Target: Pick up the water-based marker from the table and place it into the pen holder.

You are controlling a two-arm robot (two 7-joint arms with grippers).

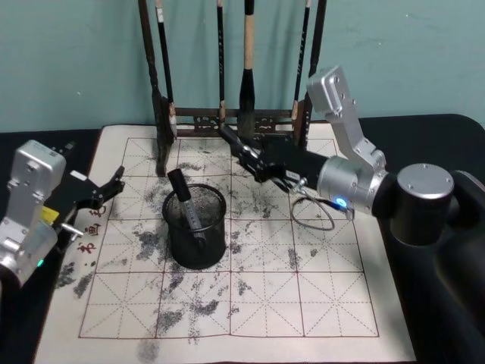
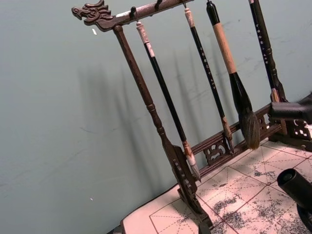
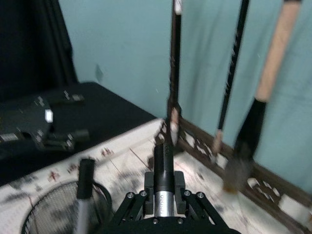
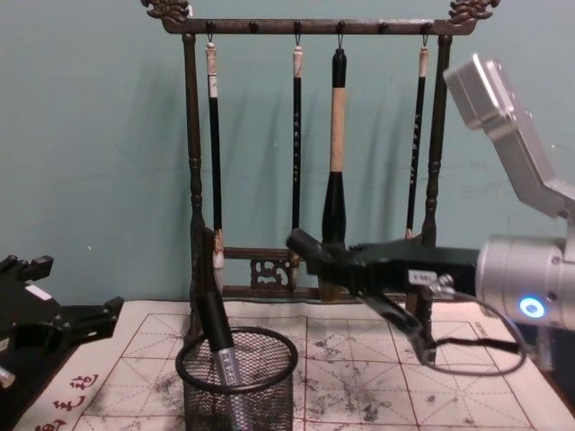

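My right gripper (image 1: 258, 163) hovers above the cream mat (image 1: 265, 296), just right of and beyond the pen holder (image 1: 170, 227), in front of the brush rack. It is shut on a black water-based marker with a silver band (image 1: 236, 144), which points toward the rack; the right wrist view shows the marker (image 3: 163, 163) clamped between the fingers (image 3: 179, 181). In the chest view the held marker (image 4: 305, 244) sits higher than the holder's rim (image 4: 269, 341). Another black marker (image 1: 184, 203) stands tilted inside the mesh cup. My left gripper (image 1: 102, 193) rests open at the mat's left edge.
The tall dark wooden brush rack (image 1: 227, 117) with several hanging brushes (image 4: 334, 171) stands at the back of the mat, close behind the right gripper. A thin cable loop (image 1: 312, 214) hangs under the right wrist. The teal wall lies behind.
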